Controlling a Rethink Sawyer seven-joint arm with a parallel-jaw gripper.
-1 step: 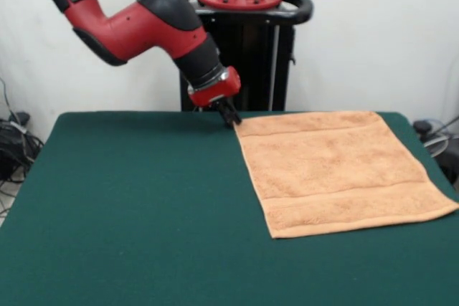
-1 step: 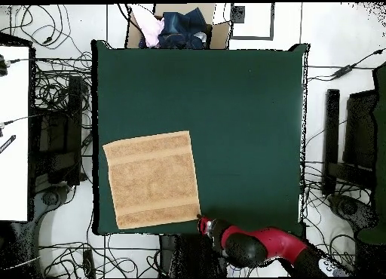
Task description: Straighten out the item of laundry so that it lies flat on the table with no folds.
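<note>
You can see the towel [image 1: 337, 170] spread flat on the green counter [image 1: 129, 206], no folds showing, its outer edge close to the counter's side; the straightening looks essentially done; the fingers [image 1: 229, 118] sit low at the towel's corner nearest the pedestal; you cannot tell whether they pinch that corner or stand apart; only letting go and withdrawing seems left.
</note>
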